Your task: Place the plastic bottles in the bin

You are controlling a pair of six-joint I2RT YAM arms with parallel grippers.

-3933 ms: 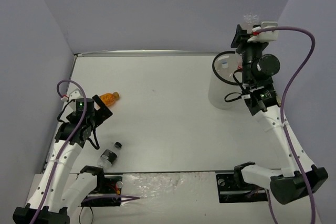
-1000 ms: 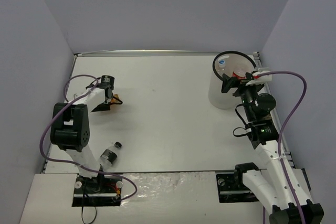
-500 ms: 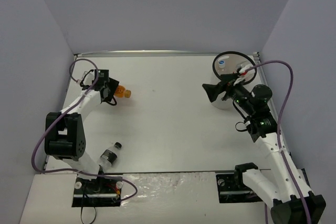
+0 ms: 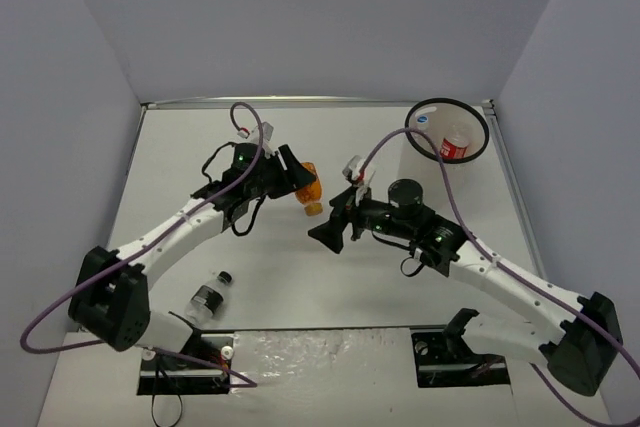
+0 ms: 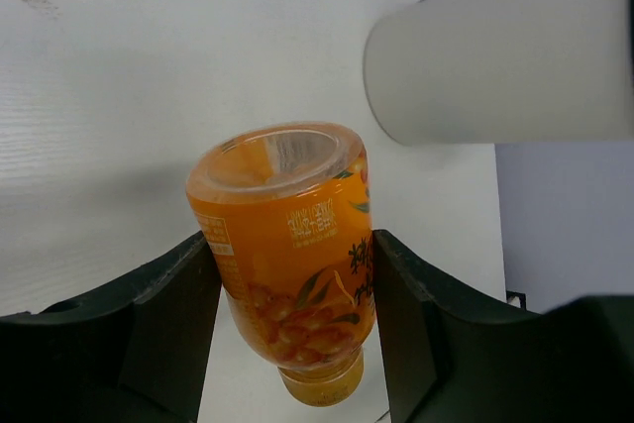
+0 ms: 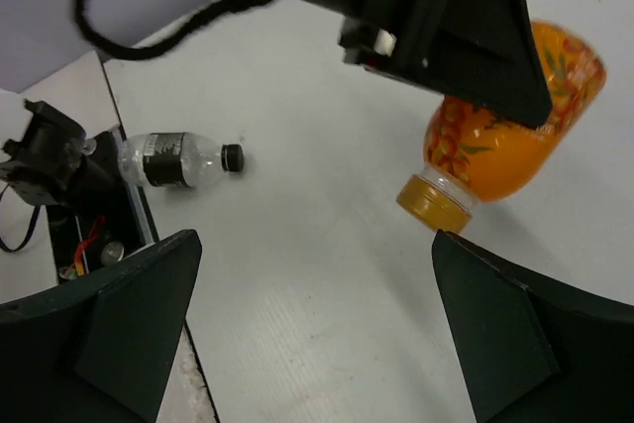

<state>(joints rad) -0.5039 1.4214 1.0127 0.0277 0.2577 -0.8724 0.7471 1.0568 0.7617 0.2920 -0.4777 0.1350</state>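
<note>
The orange bottle (image 4: pixel 306 187) hangs cap-down above the middle of the table, and my left gripper (image 4: pixel 292 181) is shut on its body. The left wrist view has the bottle (image 5: pixel 292 235) squeezed between both black fingers (image 5: pixel 163 319). My right gripper (image 4: pixel 328 235) stands open just right of it and low, with nothing between its fingers; its wrist view looks down at the orange bottle (image 6: pixel 515 141). A short clear bottle with a black cap (image 4: pixel 208 295) lies near the left arm's base. The white bin (image 4: pixel 447 100) at the back right holds a red-labelled bottle (image 4: pixel 457 142) and a blue-capped one (image 4: pixel 425 118).
Grey walls close in the table on the left, back and right. The two arm bases and their mounts (image 4: pixel 185 357) sit along the near edge. The right arm's forearm (image 4: pixel 480 267) stretches across the table in front of the bin.
My left arm has carried the orange bottle rightward to the table's middle. The right arm has swung away from the bin and down to the centre, still open.
</note>
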